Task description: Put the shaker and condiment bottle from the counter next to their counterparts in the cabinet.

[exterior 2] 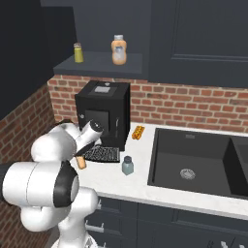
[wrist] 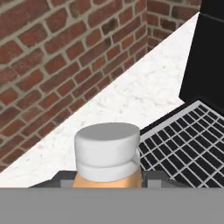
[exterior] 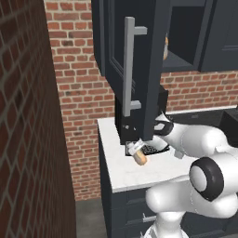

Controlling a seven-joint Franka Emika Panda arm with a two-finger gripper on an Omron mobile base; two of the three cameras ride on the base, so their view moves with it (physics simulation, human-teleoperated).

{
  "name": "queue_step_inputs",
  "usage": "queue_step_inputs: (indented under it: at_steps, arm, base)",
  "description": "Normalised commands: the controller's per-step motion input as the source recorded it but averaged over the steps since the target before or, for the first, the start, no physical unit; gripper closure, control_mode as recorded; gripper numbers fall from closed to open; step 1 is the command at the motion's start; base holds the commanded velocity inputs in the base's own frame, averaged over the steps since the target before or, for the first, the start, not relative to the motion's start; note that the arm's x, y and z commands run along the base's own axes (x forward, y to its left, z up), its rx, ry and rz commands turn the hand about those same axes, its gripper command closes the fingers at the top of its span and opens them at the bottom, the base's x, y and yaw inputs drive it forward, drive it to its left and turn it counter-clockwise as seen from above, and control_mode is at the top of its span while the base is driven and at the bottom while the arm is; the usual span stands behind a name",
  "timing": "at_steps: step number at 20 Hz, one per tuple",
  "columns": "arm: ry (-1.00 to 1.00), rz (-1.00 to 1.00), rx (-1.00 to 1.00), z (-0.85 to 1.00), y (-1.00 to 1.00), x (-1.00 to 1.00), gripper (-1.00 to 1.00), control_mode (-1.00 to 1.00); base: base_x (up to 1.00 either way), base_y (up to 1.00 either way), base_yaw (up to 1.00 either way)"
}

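Observation:
The condiment bottle (wrist: 107,170), squat and orange with a pale cream cap, sits between the fingertips of my gripper (wrist: 107,183), which press against its sides. In the left base view my gripper (exterior: 137,149) holds the condiment bottle (exterior: 141,158) tilted just over the white counter (exterior: 125,174), beside the drip grate. The small grey-teal shaker (exterior 2: 128,165) stands upright on the counter (exterior 2: 145,186), apart from my hand. The cabinet (exterior 2: 97,63) is open, its door (exterior: 129,69) swung out. A yellowish shaker (exterior 2: 78,53) and an orange bottle (exterior 2: 118,50) stand on its shelf.
A black coffee machine (exterior 2: 104,111) with a grated drip tray (exterior 2: 101,154) stands just behind my hand. A dark sink (exterior 2: 193,164) lies to the right, with a small orange item (exterior 2: 138,131) on the counter beside it. A brick wall (exterior: 28,139) closes the left side.

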Motion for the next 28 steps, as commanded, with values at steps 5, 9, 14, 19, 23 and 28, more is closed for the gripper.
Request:
queue_step_inputs:
  at_steps: [5,9,14,19,23,28]
  arm:
    - [-0.31,-0.1,-0.01,0.0,-0.06,-0.53,1.0,-1.0]
    - [-0.29,-0.23,0.0,0.08,-0.04,-0.28,1.0,-1.0]
    - [-0.25,-0.37,-0.02,0.18,0.0,-0.09,1.0,-1.0]
    - [-0.26,-0.36,-0.01,0.11,0.0,-0.22,1.0,-1.0]
    - [-0.29,-0.34,-0.02,0.31,0.0,-0.28,1.0,-1.0]
    - [-0.29,-0.29,-0.02,0.54,0.0,-0.3,1.0,-1.0]
  base:
    - [0.0,0.0,0.0]
    - [0.0,0.0,0.0]
    - [0.0,0.0,0.0]
    - [0.0,0.0,0.0]
    - [0.0,0.0,0.0]
    - [0.0,0.0,0.0]
